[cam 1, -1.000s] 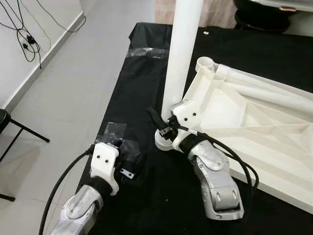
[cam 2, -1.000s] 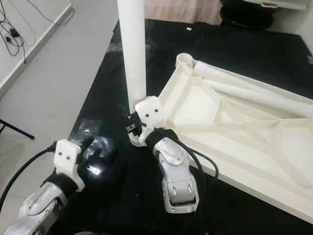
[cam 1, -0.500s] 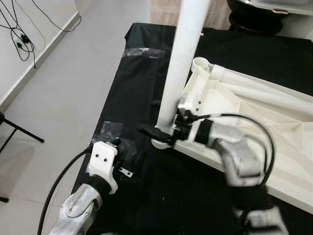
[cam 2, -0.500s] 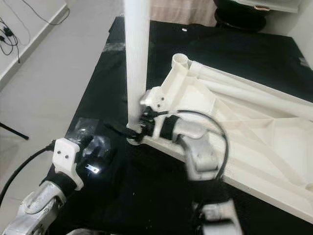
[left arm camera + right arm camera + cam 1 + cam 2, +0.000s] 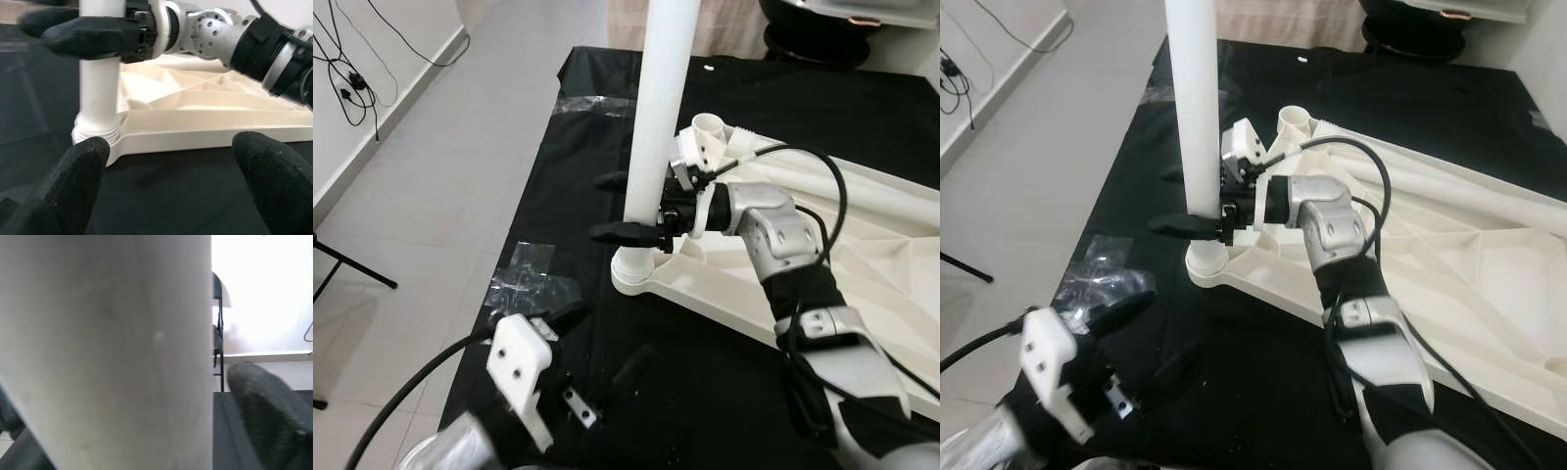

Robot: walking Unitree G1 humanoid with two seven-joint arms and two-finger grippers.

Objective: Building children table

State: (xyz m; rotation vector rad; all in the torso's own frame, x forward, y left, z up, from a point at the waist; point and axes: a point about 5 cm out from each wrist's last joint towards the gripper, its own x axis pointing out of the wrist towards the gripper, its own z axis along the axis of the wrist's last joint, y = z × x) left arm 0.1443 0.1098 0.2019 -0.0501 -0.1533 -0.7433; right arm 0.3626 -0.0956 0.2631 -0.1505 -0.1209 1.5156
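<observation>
Black cloth (image 5: 578,127) covered the work surface, and pale gray floor tiles (image 5: 440,176) lay beside it. On the cloth lay the upside-down white table top (image 5: 862,264), with one white leg (image 5: 656,127) standing up in its corner socket. The right gripper (image 5: 625,208) had its open fingers around that leg just above the socket. Near the leg, the left gripper (image 5: 171,181) hovered with its fingers spread apart. Crinkled clear plastic (image 5: 524,279) lay on the cloth nearby.

Table leg (image 5: 658,117): white plastic tube, smooth, matt.
Table top (image 5: 862,255): white moulded plastic, ribbed, slight sheen.
Cloth (image 5: 578,176): black fabric, matt.
Bags (image 5: 524,284): clear plastic film, crinkled, glossy.
Right gripper (image 5: 625,208): black fingers, matt.
Left gripper (image 5: 171,191): black fingers (image 5: 78,181), matt, fine-grained.
Floor (image 5: 440,196): grey tiles, smooth, faintly glossy.
</observation>
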